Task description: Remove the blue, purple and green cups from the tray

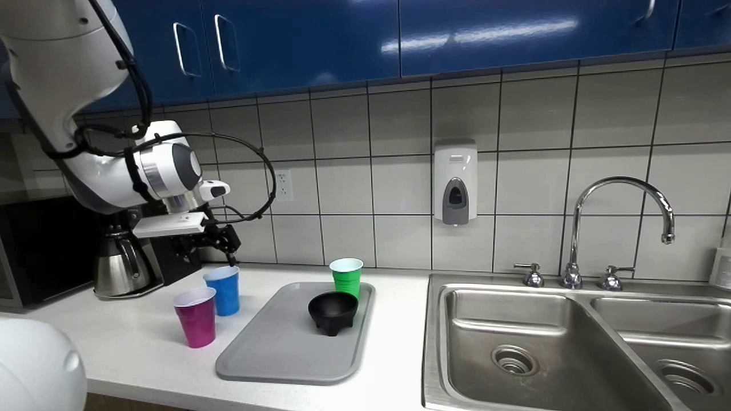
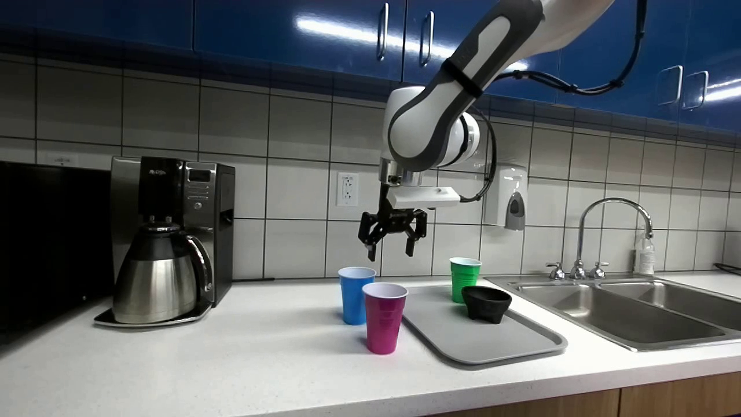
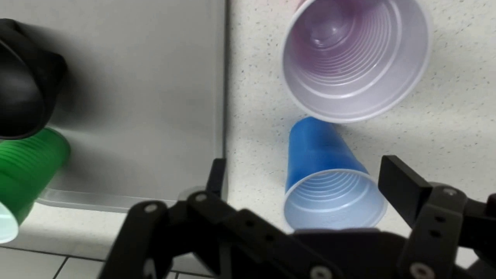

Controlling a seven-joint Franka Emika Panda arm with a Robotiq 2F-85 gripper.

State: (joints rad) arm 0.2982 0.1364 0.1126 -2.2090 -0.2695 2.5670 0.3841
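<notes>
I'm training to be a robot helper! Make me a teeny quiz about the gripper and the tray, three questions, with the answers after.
1. True or false: the gripper is holding the purple cup.
2. What color is the cup standing on the gray tray? a) blue b) purple c) green
3. Fill in the blank: the tray also holds a black ____.

Key:
1. False: it is open and grips nothing.
2. c) green
3. bowl
</notes>
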